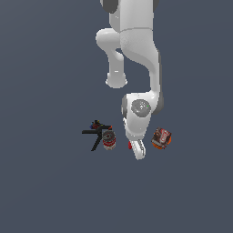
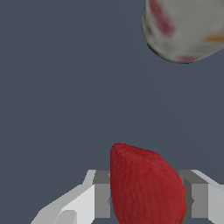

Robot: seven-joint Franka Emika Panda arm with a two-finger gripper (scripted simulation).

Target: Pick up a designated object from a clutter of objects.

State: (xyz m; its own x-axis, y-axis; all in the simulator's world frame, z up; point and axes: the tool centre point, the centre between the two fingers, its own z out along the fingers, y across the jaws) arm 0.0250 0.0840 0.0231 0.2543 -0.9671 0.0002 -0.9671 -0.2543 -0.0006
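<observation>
The designated object, a small bright-red strawberry-like lump [image 2: 146, 188], sits between my two fingers in the wrist view; in the exterior view only a sliver of it [image 1: 130, 145] shows beside the hand. My gripper [image 1: 138, 153] is down at floor level, and in the wrist view the gripper [image 2: 151, 194] has its jaws pressed against both sides of the lump. The left finger [image 2: 101, 197] and the right finger [image 2: 200, 199] flank it closely. I cannot tell whether the lump is off the floor.
A red-and-silver can [image 1: 108, 140] lies to the exterior view's left of the hand and also shows in the wrist view [image 2: 188, 30]. A black multi-armed tool [image 1: 96, 132] lies against it. An orange-brown box [image 1: 161, 138] sits just to the hand's right.
</observation>
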